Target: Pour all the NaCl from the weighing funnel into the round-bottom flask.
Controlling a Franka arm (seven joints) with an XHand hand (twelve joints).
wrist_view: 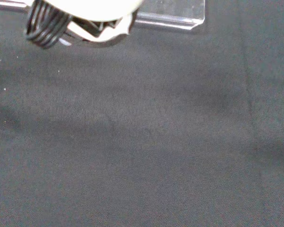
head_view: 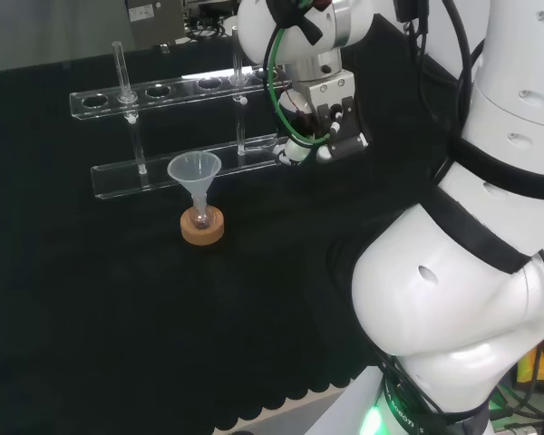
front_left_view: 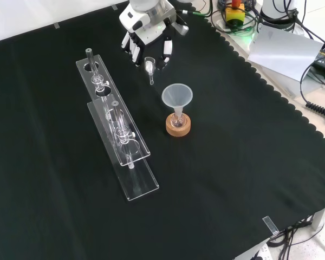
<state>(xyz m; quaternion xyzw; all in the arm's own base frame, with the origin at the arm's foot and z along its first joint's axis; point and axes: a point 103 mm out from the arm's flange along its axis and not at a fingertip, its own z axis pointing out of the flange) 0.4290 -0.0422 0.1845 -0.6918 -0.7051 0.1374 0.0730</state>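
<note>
Hovering above the cloth, robot hand [front_left_view: 149,46] pinches the weighing funnel [front_left_view: 150,67], fingers pointing down.

The surface [front_left_view: 233,162] is covered with black cloth. In the front view, a clear rack [front_left_view: 119,135] is placed left of a cork ring [front_left_view: 178,127].

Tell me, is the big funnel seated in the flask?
Seated: the funnel stands upright, stem down in the flask on its cork ring.

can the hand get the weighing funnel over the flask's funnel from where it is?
Probably yes. The hand holds the weighing funnel just beyond the funnel; only bare cloth lies between. The rack stands off to the side.
</note>
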